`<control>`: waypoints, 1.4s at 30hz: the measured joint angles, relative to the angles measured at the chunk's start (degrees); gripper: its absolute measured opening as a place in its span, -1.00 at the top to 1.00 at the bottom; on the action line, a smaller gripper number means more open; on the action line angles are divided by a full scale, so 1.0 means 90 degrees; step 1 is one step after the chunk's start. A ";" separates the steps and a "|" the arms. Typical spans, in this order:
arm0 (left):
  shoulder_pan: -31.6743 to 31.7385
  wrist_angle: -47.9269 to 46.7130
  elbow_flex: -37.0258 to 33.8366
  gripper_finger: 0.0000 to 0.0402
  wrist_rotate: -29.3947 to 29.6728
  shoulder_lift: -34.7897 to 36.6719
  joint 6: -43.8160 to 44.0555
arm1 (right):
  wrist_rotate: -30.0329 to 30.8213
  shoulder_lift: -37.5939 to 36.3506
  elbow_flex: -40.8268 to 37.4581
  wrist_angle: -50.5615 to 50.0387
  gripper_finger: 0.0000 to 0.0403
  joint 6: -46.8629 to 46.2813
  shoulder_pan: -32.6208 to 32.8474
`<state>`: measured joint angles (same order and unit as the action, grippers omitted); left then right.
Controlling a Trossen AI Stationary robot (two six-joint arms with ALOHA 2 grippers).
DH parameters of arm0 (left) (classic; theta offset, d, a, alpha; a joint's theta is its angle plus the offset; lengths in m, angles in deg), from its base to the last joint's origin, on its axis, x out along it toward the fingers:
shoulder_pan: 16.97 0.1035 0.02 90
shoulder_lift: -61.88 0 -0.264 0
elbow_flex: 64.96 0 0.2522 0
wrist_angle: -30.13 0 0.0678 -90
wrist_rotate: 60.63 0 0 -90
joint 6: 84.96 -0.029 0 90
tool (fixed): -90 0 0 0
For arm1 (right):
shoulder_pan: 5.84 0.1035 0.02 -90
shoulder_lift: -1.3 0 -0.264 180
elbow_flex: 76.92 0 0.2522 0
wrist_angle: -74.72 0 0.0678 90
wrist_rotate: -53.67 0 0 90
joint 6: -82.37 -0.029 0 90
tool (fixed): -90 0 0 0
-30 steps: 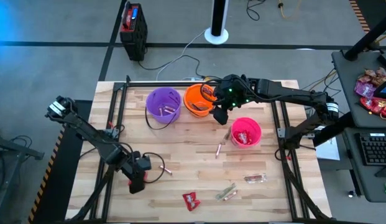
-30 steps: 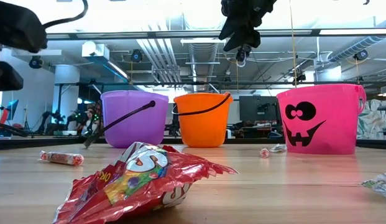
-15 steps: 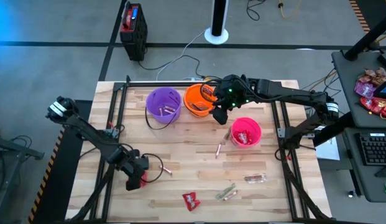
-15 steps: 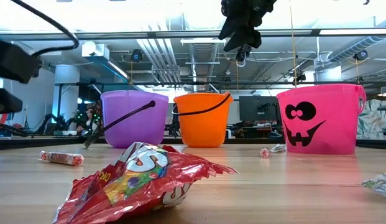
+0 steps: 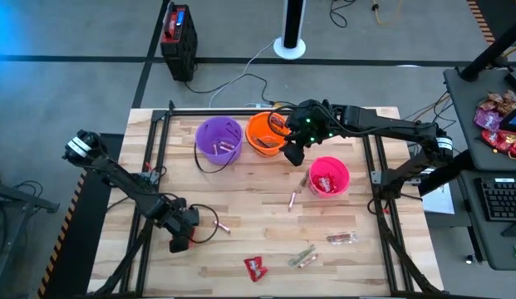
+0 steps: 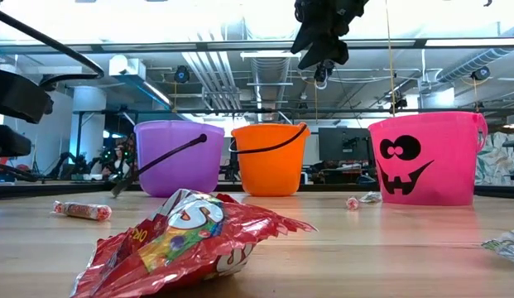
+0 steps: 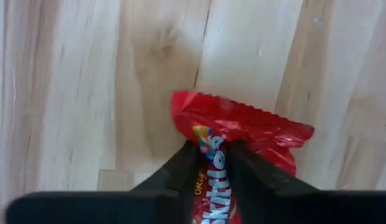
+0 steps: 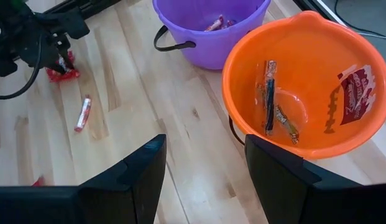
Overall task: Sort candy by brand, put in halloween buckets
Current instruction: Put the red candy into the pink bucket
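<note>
My left gripper (image 5: 181, 239) is near the table's near left corner, shut on a red square packet (image 7: 242, 130). My right gripper (image 5: 295, 154) hangs open and empty just beside the orange bucket (image 5: 266, 133), high in the low view (image 6: 323, 41). The purple bucket (image 5: 218, 139) stands left of the orange one and the pink bucket (image 5: 328, 176) to its right. The orange bucket (image 8: 307, 87) holds a red packet and a few sticks. On the wood lie another red packet (image 5: 255, 267), pinkish sticks (image 5: 292, 199) (image 5: 223, 226) and small bars (image 5: 341, 239) (image 5: 302, 257). My left gripper pinches the red packet between its two fingers (image 7: 183, 165), across the printed middle near one end (image 7: 208, 155). The fingers come from above, pointing down. The crinkled far end (image 7: 242, 121) sticks out past the fingertips. Whether it touches the wood, I cannot tell.
Black frame rails (image 5: 158, 158) (image 5: 375, 166) run along the table's left and right sides. A black and red box (image 5: 179, 31) and a white pole base (image 5: 289, 43) stand on the floor beyond the far edge. A desk with a keyboard (image 5: 500, 199) is right of the table.
My left arm, holding the packet, has sunk lower in the low view and shifted slightly near the table's near left corner. My right gripper has kept still by the orange bucket.
</note>
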<state>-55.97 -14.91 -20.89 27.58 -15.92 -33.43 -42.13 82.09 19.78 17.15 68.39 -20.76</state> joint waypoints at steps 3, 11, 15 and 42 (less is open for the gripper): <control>0.0000 0.0053 0.0076 0.90 0.0046 0.0007 0.0001 | 0.0007 0.0000 0.0000 0.0002 -0.05 0.0000 0.0000; 0.0022 -0.0394 0.0707 0.98 0.0237 0.0257 -0.0300 | 0.0045 0.0000 -0.0002 0.0003 -0.05 0.0028 0.0000; 0.0158 -0.1575 0.1472 0.99 0.0835 0.0457 -0.0595 | 0.0042 0.0000 -0.0002 0.0005 -0.05 0.0030 0.0000; 0.5850 -0.0457 0.5069 0.98 0.0655 -0.0054 -0.2538 | -0.0613 0.0004 -0.0015 0.1887 0.00 -0.1662 0.0156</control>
<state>-3.32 -19.02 24.72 33.48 -16.41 -56.27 -47.65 82.13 19.65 34.13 53.43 -19.35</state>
